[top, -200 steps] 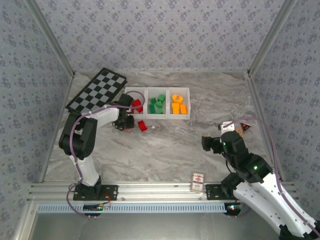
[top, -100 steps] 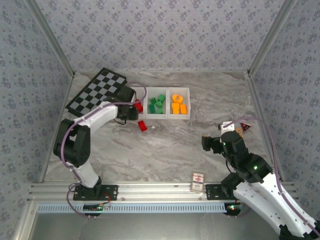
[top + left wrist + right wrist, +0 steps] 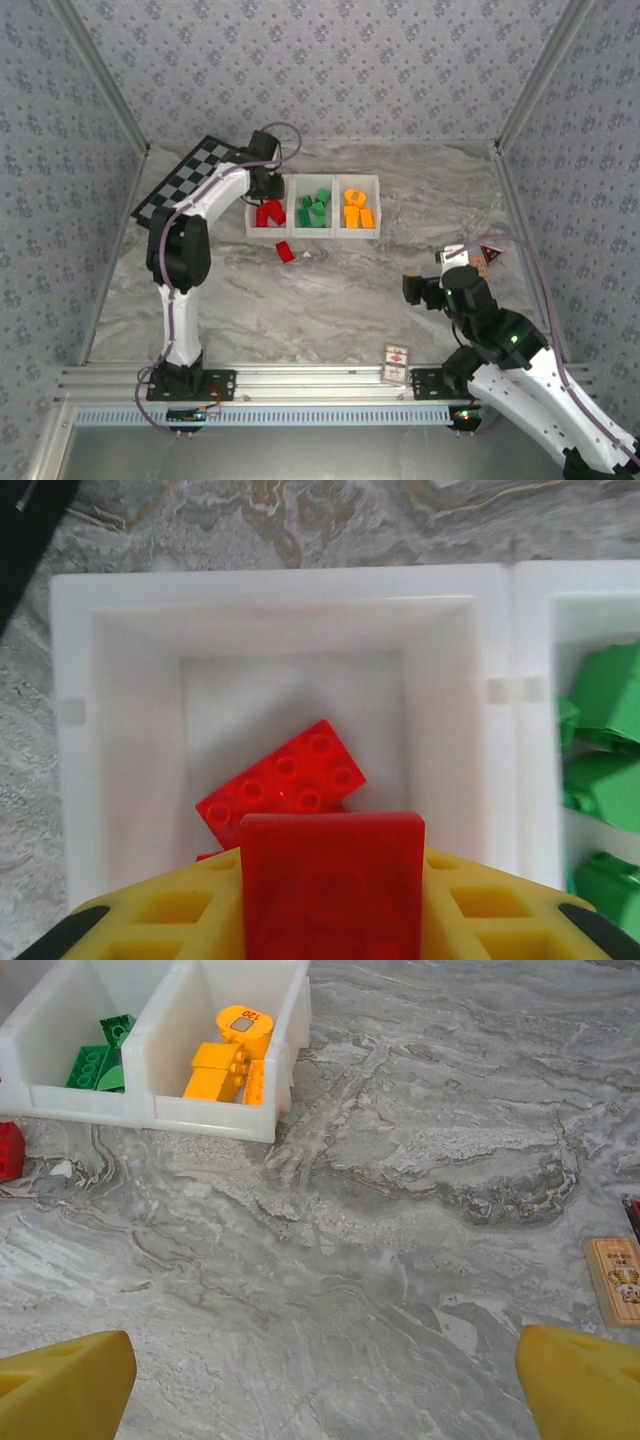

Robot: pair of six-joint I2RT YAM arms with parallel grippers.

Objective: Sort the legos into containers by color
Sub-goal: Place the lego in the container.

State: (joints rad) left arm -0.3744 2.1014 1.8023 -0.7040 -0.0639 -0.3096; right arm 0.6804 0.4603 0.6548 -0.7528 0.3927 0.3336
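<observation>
Bricks of three colours lie in the white tray (image 3: 313,235) at the far middle of the table (image 3: 330,310). There are red bricks (image 3: 270,212) in the left bin, green bricks (image 3: 316,207) in the middle one and orange bricks (image 3: 357,213) in the right.

The left arm reaches to the tray's far left corner, and the left claw (image 3: 268,186) hangs over the left bin (image 3: 440,680). In the left wrist view its yellow fingers (image 3: 180,910) are clamped on a held red brick (image 3: 332,865), which hangs above the bin's floor. Below it a studded red brick (image 3: 285,780) lies flat and askew in the bin.

One stray red brick (image 3: 285,251) lies on the table just in front of the tray, near the left bin, with a small white scrap (image 3: 306,256) beside it.

The right claw (image 3: 411,288) hovers over bare table on the right, well apart from the tray. Its fingers are spread wide with nothing between them.

A checkerboard (image 3: 190,185) lies left of the tray, and a small card box (image 3: 397,362) sits at the table's near edge.
</observation>
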